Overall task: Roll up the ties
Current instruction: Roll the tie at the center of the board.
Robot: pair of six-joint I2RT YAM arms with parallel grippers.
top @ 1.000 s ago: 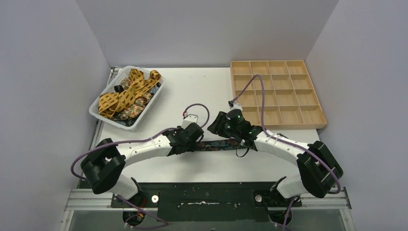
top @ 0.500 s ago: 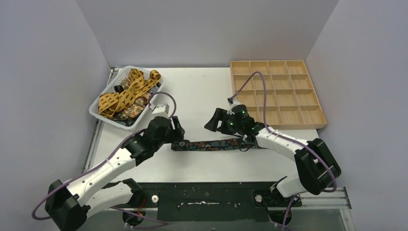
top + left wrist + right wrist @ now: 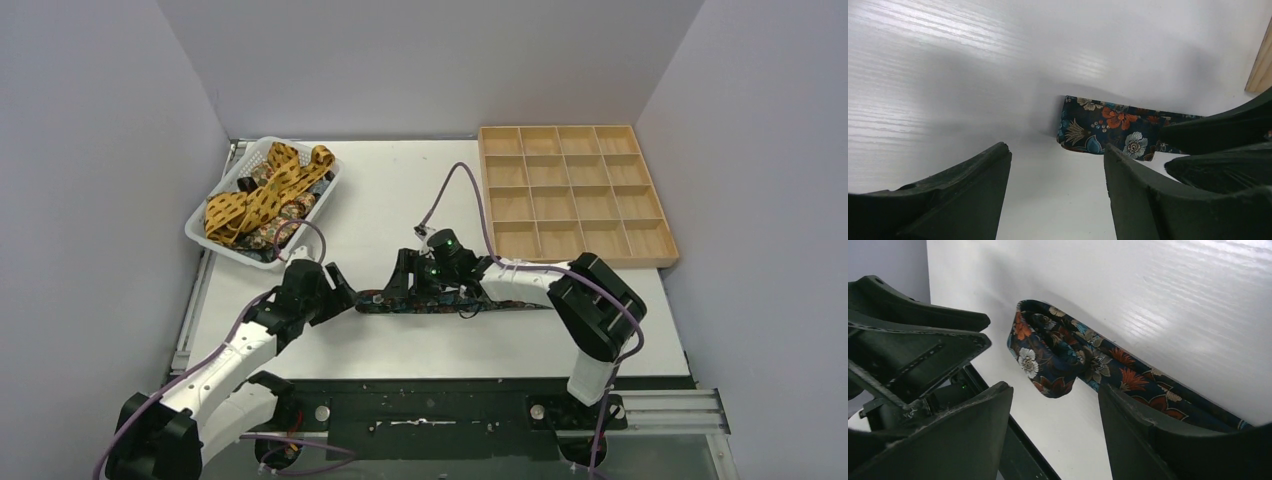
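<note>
A dark navy floral tie (image 3: 381,303) lies flat across the near middle of the table, running left to right. Its left end is folded over itself, as the right wrist view (image 3: 1048,352) and the left wrist view (image 3: 1103,127) show. My left gripper (image 3: 338,284) is open and empty just left of that end, not touching it (image 3: 1055,160). My right gripper (image 3: 400,279) is open over the tie's left end, with the folded end ahead of its fingertips (image 3: 1055,397). Mustard-yellow spotted ties (image 3: 262,195) and more floral ties lie heaped in the basket.
A white basket (image 3: 200,235) stands at the back left. A wooden tray of compartments (image 3: 575,190) stands at the back right. Purple cables loop above both wrists. The table's front edge and a black rail run on the near side of the grippers.
My left gripper has drawn back to the left, off the tie's end. My right gripper has moved left along the tie to its left end, which now lies folded over.
</note>
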